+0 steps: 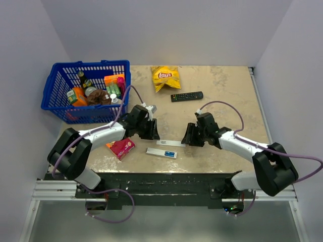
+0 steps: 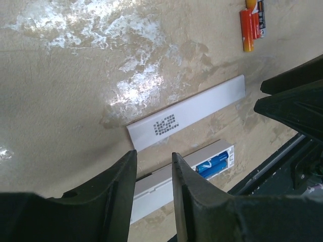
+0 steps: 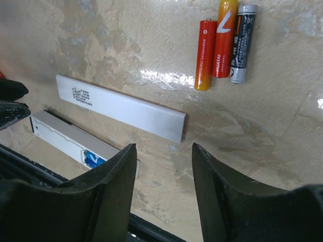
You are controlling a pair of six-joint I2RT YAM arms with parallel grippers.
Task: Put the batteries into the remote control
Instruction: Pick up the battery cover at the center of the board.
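While both arms are lowered over the lower middle of the table [image 1: 227, 101] in the overhead view, the left gripper [image 1: 150, 130] and the right gripper [image 1: 187, 138] are seen facing each other with the white remote control [image 1: 161, 153] lying just below and between them. In the left wrist view the remote control [image 2: 166, 184] is found at the bottom centre, its back off, and two blue batteries are seated in the open compartment at its right end. The detachable back strip [image 2: 186, 112] is laid flat just above it, near but not touching, with a patch of small grey marks toward its left end. The left gripper [image 2: 153, 156] is held with only a narrow gap between its fingers, and nothing is gripped. In the right wrist view the right gripper [image 3: 163, 148] is spread moderately wide and is likewise empty. Two loose batteries [image 3: 214, 48], red and orange, are lined up side by side at the upper right of that frame, with a dark grey cylinder [image 3: 242, 43] of the same shape touching them on the right. Toward the top of the overhead view a blue basket [image 1: 54, 80] of groceries, a yellow crisp bag [image 1: 165, 77] and a black remote [image 1: 186, 96] are set, and a pink packet [image 1: 121, 147] lies at the lower left.
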